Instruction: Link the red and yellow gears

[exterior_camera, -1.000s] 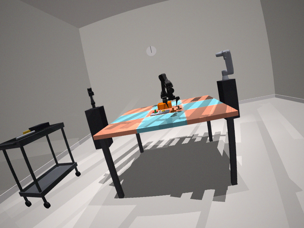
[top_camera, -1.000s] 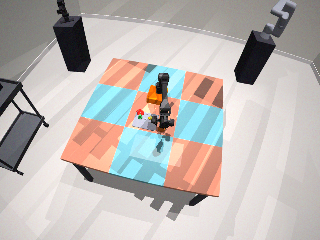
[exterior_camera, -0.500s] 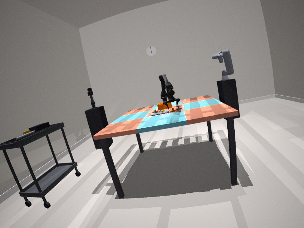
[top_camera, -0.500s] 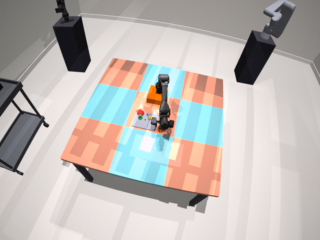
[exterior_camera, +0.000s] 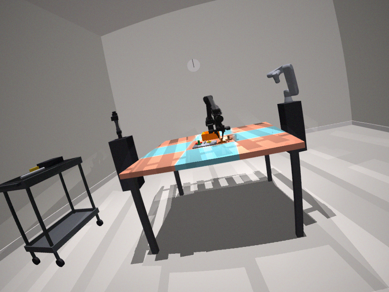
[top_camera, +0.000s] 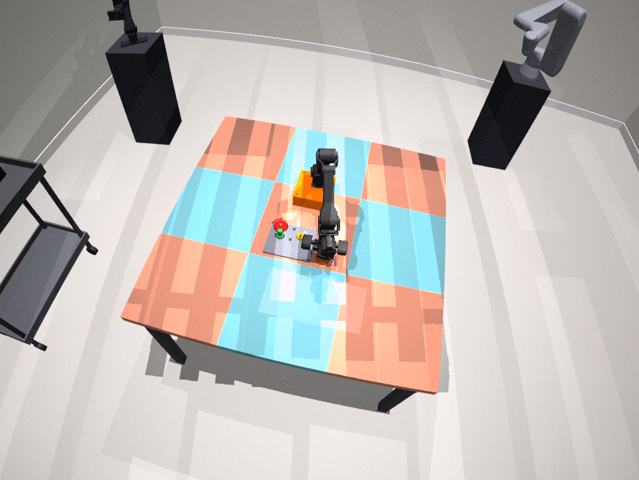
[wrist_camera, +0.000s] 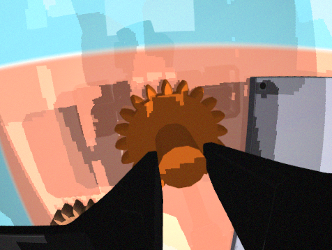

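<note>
Unless pinched squarely, could slip or tilt during lifting; now gripping the orange gear (top_camera: 322,261) (exterior_camera: 221,142) (wrist_camera: 139,129) by its knob with closed gripper (top_camera: 325,255) (exterior_camera: 221,138) (wrist_camera: 180,156), just beside the grey board (top_camera: 286,250) (exterior_camera: 204,145) (wrist_camera: 296,140).

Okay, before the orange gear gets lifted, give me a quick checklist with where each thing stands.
1. Hand closed on the orange gear's knob: ok.
2. Orange gear off the grey board: ok.
3. Green gear beside the red gear: ok.
4. Green gear pushed fully flat: cannot tell.
5. Chain complete to the yellow gear: not ok.
6. Finger clear of the brown gear: cannot tell.
</note>
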You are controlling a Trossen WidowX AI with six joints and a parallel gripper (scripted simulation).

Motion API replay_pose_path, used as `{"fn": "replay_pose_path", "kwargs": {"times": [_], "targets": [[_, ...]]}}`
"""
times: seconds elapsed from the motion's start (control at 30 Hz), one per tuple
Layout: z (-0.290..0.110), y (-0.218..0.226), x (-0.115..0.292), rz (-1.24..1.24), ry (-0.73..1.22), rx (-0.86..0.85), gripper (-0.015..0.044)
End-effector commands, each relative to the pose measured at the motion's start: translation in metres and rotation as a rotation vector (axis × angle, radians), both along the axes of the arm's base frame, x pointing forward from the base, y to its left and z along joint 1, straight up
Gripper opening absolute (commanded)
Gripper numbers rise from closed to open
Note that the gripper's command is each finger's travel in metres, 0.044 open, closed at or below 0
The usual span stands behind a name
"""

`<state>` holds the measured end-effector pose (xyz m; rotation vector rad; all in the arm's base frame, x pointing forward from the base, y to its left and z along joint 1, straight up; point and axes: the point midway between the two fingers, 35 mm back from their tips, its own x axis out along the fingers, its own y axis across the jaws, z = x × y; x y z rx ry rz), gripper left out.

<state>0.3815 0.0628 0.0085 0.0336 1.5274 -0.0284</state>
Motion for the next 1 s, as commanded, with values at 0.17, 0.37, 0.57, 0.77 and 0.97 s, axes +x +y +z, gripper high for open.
{"fn": "replay_pose_path", "kwargs": {"times": [0.17, 0.37, 0.57, 0.77, 0.97], "targets": [[0.000, 0.001, 0.000, -0.004, -0.002, 0.003, 0.0000], [0.012, 0.001, 0.002, -0.004, -0.002, 0.003, 0.0000], [0.028, 0.001, 0.004, -0.004, -0.002, 0.003, 0.0000], [0.044, 0.001, 0.006, -0.004, -0.002, 0.003, 0.0000], [0.060, 0.001, 0.006, -0.004, -0.003, 0.003, 0.0000]]}}
